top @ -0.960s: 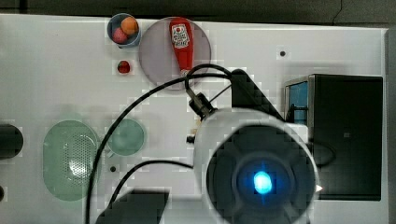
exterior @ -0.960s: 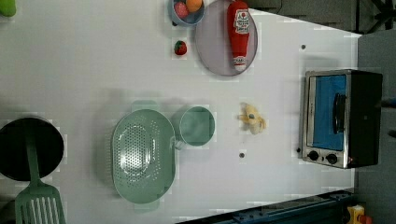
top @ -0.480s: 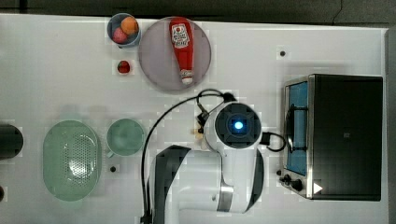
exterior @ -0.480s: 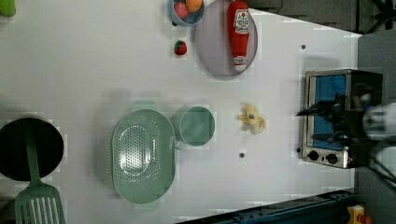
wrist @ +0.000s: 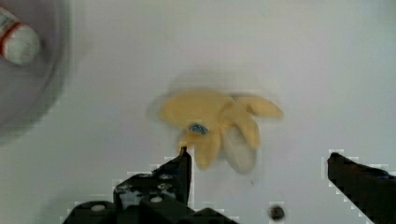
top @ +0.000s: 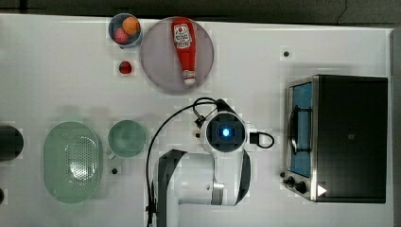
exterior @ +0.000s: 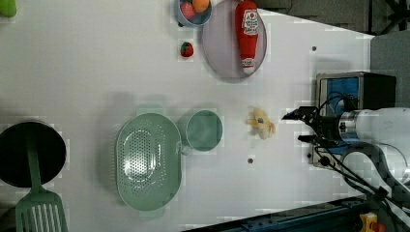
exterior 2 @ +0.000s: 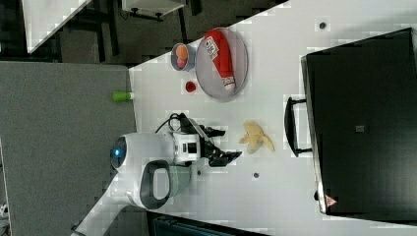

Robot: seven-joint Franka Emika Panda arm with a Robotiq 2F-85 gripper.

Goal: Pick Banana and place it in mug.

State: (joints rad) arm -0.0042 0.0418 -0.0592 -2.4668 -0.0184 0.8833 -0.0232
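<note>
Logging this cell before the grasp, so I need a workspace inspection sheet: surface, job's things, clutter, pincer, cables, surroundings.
Surface: white table, no spills seen.
Job's things: banana lies on the table, apart from the mug; mug holds nothing.
Clutter: ketchup bottle on a plate; fruit bowl; perforated basket; toaster oven; spatula.
Pincer: pincer open, above the banana, not touching.
Cables: black cable loops along the arm.
Surroundings: grey partition and dark floor seen.
</note>
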